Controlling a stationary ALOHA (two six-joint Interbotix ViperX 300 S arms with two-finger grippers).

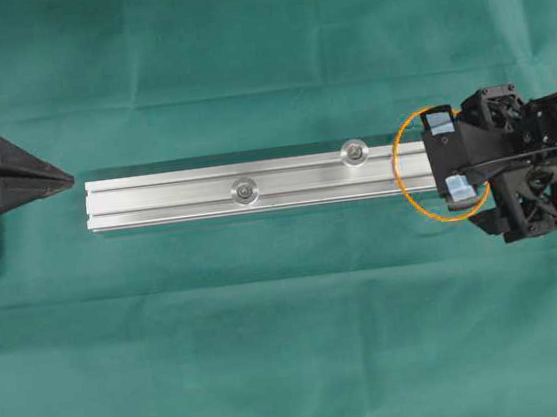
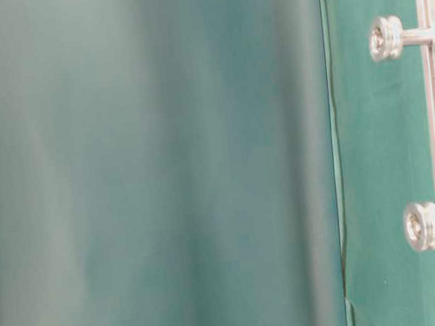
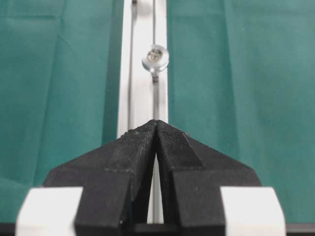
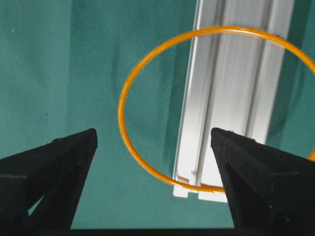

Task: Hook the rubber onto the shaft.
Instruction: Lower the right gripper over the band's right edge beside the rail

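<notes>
R tool [image 4: 153, 147] open, rubber [image 4: 147, 83] over rail [image 4: 231, 88] end

Black wedge-shaped jaws on both arms, white blocks behind the left, blue-taped tips on the right

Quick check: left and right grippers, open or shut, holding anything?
Left gripper: shut, holding nothing.
Right gripper: open over the thin orange rubber band, not gripping it.

a green cloth [image 1: 294, 348] covers the whole work surface, creased in faint fold lines across its width. light falls evenly and softly, casting only slight shadows. in the table-level view a blurred, pale green drape [image 2: 149, 177] fills the backdrop.
</notes>
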